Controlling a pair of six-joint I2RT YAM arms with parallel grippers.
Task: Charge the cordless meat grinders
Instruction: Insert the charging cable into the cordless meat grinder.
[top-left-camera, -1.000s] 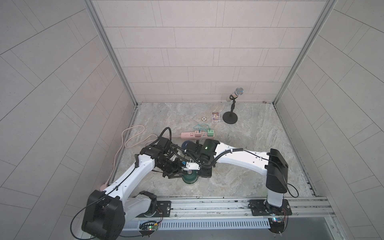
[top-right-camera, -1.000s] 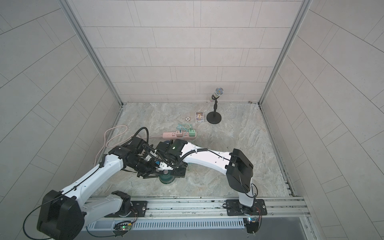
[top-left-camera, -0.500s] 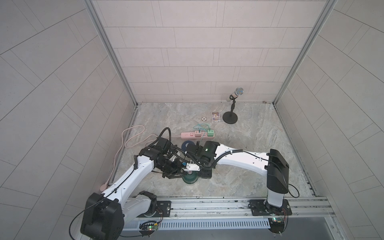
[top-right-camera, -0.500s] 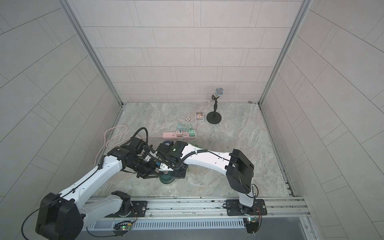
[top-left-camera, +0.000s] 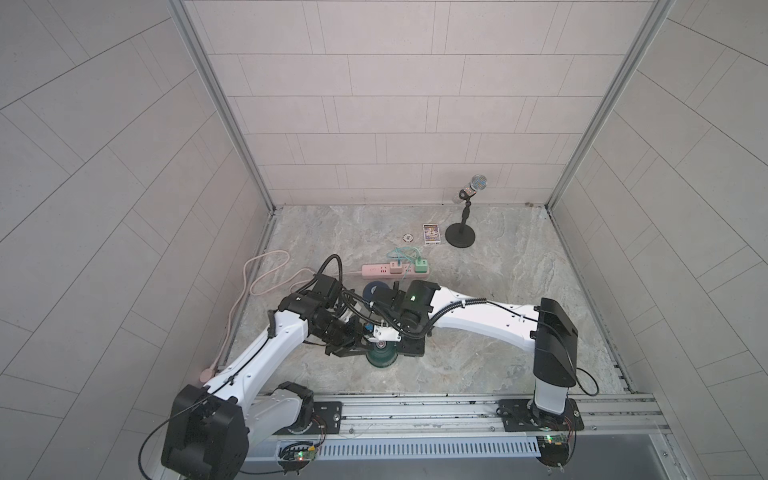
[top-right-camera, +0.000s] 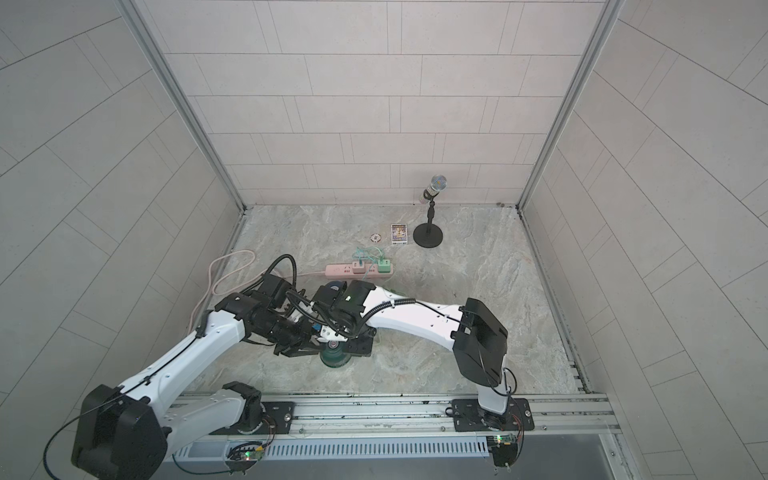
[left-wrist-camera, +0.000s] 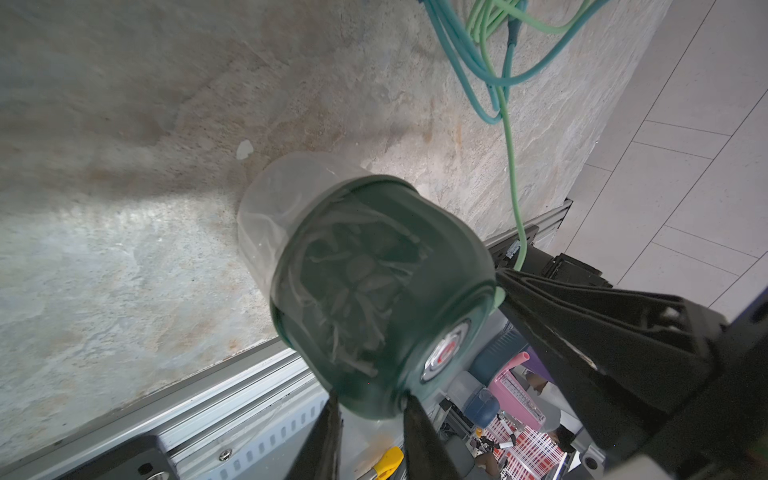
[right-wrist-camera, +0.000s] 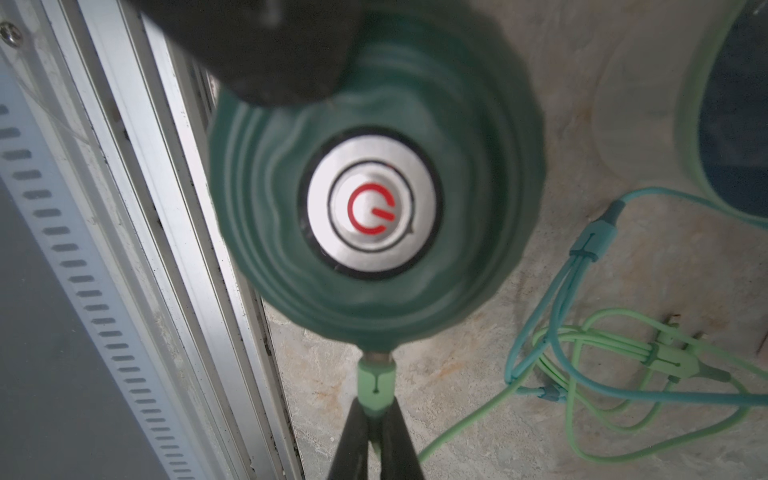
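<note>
Both arms reached low and inward, their wrists meeting at the lower centre of both top views over the green grinder (top-left-camera: 382, 356), which stood on the worktop (top-left-camera: 478, 365). The right end effector (right-wrist-camera: 376, 405) was pinched tight on the light green plug (right-wrist-camera: 375, 380) at the grinder's side. The left end effector (left-wrist-camera: 370, 409) stood narrowly parted, its fingertips touching the dome. The blue grinder (top-left-camera: 371, 289) sat just above in the frame.

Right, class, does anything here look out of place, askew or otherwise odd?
Yes: the teal and green cables lie in a tangled heap by the strip, so they could snag. The mic stand at the back looks unrelated to charging.
</note>
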